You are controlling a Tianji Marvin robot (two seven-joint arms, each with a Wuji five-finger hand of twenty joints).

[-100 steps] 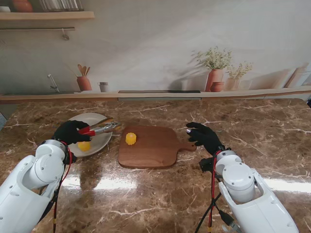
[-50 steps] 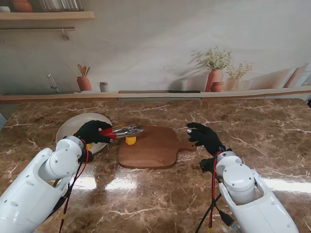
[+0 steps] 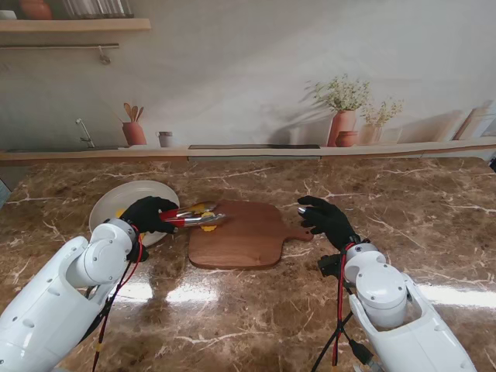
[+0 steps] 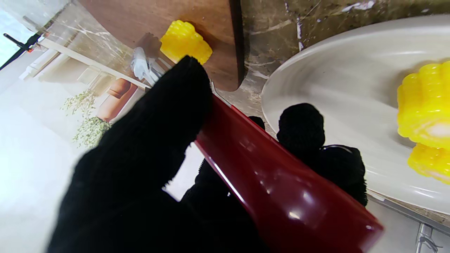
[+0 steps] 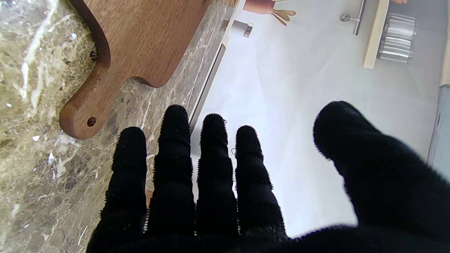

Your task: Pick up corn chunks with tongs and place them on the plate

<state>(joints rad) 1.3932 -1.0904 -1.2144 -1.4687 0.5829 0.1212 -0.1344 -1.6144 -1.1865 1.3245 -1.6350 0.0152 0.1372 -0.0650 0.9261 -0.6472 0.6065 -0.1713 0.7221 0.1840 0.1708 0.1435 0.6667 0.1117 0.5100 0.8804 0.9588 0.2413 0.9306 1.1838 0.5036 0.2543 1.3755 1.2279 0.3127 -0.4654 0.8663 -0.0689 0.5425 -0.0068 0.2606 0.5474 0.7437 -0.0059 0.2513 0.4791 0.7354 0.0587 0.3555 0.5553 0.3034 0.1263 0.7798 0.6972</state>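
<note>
- While the left hand (image 3: pixel 147 213) grips the red handle of the tongs (image 3: pixel 194 218), their metal tips sit at the corn (image 3: pixel 206 216) on the board (image 3: pixel 240 234), near its left edge, close to the plate (image 3: pixel 128 198).
- From the stand view the tips appear to straddle the chunk, one arm on its far side and one on its near side; whether they are already pinching it I cannot tell.
- Left fingers (image 4: pixel 147 147) are wrapped tight on the tongs, thumb over the handle.
- Right hand (image 3: pixel 325 218) hovers by the board's handle, holding nothing, fingers (image 5: pixel 214 165) straight and side by side, thumb out wide.
- Two chunks (image 4: pixel 427 119) already lie on the plate, touching each other, by the left wrist view.
- Risks, as I judge them:
  - The chunk is round and ridged; a squeeze off its middle could make it roll or pop out sideways, perhaps off the board's edge.
  - A weak squeeze may let it slip on the lift, and it would drop on the counter (image 3: pixel 256 310) between board and plate.
  - Tips pressed too low could scrape or nudge the board, which nothing pins down, since the right hand is not on it.
  - On the carry, a low path could knock the plate's rim or bump the chunks lying there.
</note>
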